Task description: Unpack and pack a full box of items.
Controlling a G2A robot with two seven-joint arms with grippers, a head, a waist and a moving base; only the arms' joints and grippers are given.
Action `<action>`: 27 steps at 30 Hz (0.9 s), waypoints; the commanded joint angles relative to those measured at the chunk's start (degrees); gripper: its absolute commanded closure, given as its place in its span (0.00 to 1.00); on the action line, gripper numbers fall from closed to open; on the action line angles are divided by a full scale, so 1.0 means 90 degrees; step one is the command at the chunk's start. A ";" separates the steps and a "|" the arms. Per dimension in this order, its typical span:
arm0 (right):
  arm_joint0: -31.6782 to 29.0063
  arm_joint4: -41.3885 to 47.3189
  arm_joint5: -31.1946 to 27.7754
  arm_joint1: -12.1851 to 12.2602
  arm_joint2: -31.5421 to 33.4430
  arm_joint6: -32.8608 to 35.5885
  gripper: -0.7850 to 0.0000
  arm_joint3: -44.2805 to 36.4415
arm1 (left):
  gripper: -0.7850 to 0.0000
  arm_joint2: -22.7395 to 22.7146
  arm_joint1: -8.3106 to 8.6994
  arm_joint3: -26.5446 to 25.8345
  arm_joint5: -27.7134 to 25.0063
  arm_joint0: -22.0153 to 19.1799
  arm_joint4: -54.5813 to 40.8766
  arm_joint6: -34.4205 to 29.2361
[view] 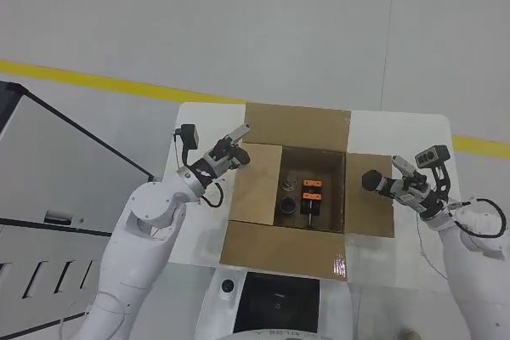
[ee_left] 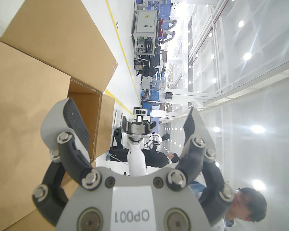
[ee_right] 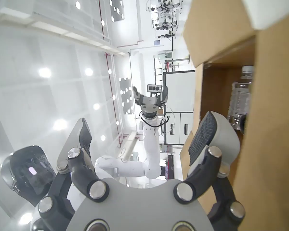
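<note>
2 white arms (view: pixel 144 225) carry grey, black-padded end effectors (ee_left: pixel 130 108).

Cardboard box (view: pixel 296 127) at mid-table, all four flaps spread out flat over the white table (view: pixel 408 127). Inside are orange-and-black pieces (view: pixel 311 197), with dark round items (view: pixel 286 205) just beside them. Left gripper (view: pixel 240 143) is over the left flap, right gripper (view: pixel 381 172) over the right flap.
</note>
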 commanded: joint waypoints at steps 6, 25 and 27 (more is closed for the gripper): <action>0.0764 -0.0984 0.0629 -0.0020 -0.0828 -0.0466 0.00 -0.1179 | 0.00 -0.0357 0.0069 -0.0272 -0.0173 0.0408 0.0050 0.0006; 0.2047 -0.2786 0.0909 -0.0324 -0.3235 -0.1373 0.00 0.0529 | 0.00 -0.0916 0.0124 -0.0549 -0.0616 0.0916 -0.0456 0.0069; 0.2122 -0.2911 0.0932 -0.0358 -0.3458 -0.1316 0.00 0.0592 | 0.00 -0.0961 0.0150 -0.0532 -0.0633 0.0882 -0.0078 0.0105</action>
